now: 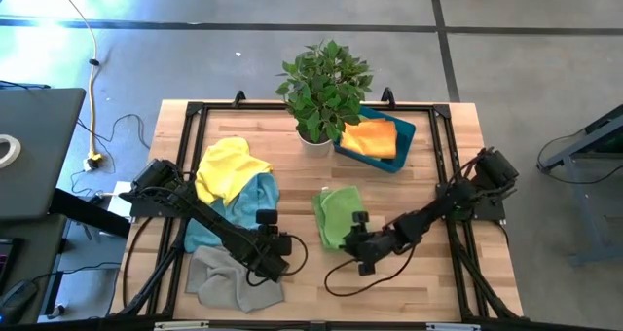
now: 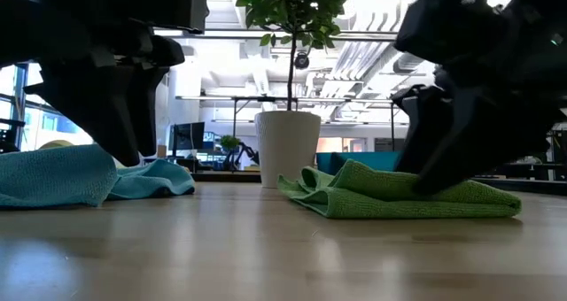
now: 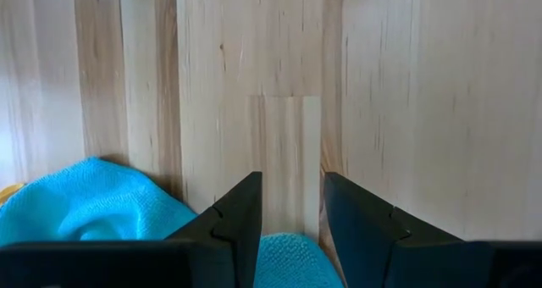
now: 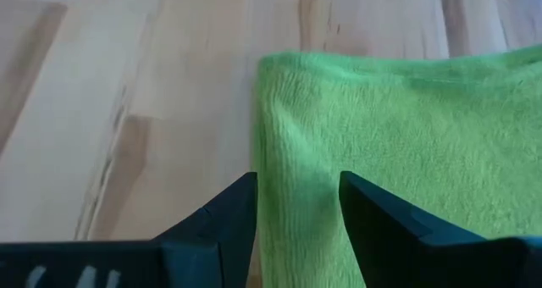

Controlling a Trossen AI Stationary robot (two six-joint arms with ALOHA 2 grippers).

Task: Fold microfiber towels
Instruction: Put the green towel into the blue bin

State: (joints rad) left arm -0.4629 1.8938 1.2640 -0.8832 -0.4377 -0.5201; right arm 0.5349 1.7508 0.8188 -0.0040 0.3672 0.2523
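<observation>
Left gripper [image 1: 277, 248] of mine sits low over the bare wood near the front of the table [image 1: 428, 282], fingers [image 3: 241, 216] parted with nothing between them — planks and a bit of the light blue towel show in the gap. Its wrist view catches the light blue towel [image 3: 80, 207] just beside and under the fingers. From above, that blue towel [image 1: 243, 209] lies rumpled on the left half of the table, with the yellow towel [image 1: 229, 165] overlapping its far edge and the grey towel [image 1: 234, 277] crumpled at the front edge, touching my left arm.

Moving right, the potted plant [image 1: 323, 83] stands in its white pot at the back middle, and the green towel [image 1: 336, 214] lies folded over near the table's centre. My right gripper [image 1: 362, 241] rests at the towel's near edge, fingers [image 4: 229, 216] spread open and straddling the cloth's border [image 4: 364, 127] — I hold nothing; the green fabric simply lies flat beneath.

Farther right at the back, the teal bin [image 1: 404, 141] holds the orange towel [image 1: 370, 136], well apart from both my grippers.
</observation>
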